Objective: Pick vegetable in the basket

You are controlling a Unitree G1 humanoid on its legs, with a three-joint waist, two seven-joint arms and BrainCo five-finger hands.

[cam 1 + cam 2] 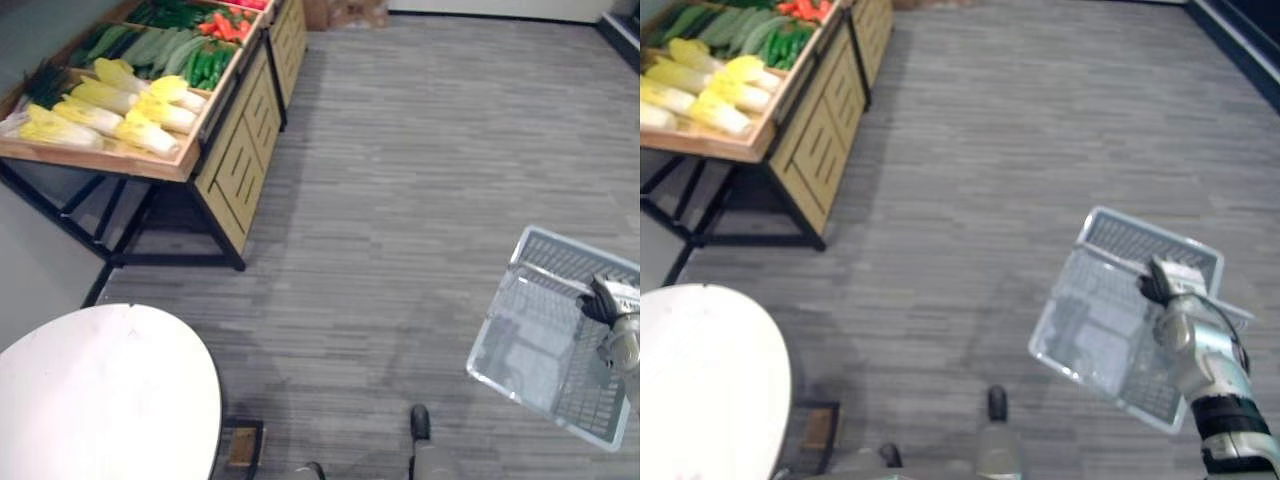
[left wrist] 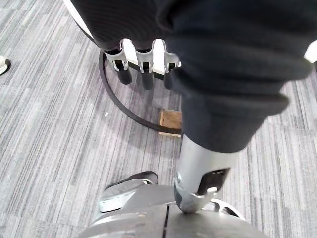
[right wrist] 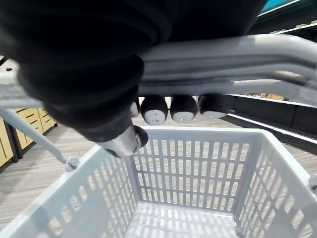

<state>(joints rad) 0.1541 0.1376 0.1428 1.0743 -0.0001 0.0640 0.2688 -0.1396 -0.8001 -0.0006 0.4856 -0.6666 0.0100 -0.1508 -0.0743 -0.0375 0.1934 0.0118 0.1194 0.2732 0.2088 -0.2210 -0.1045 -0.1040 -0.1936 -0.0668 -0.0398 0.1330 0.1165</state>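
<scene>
A grey slatted plastic basket (image 1: 545,340) hangs over the floor at the right, with nothing inside it. My right hand (image 1: 1162,284) is shut on its grey handle (image 3: 223,64), fingers curled over the bar in the right wrist view. The vegetables lie far off at the upper left on a wooden display tray (image 1: 120,160): pale yellow cabbages (image 1: 120,110), long green cucumbers (image 1: 160,45), small green peppers (image 1: 210,65) and red-orange carrots (image 1: 225,25). My left hand (image 2: 143,62) hangs low beside me with relaxed fingers, holding nothing.
The tray rests on a black metal frame next to wooden slatted cabinets (image 1: 245,150). A round white table (image 1: 100,400) stands at the lower left. Grey striped carpet (image 1: 400,180) stretches between the basket and the stand.
</scene>
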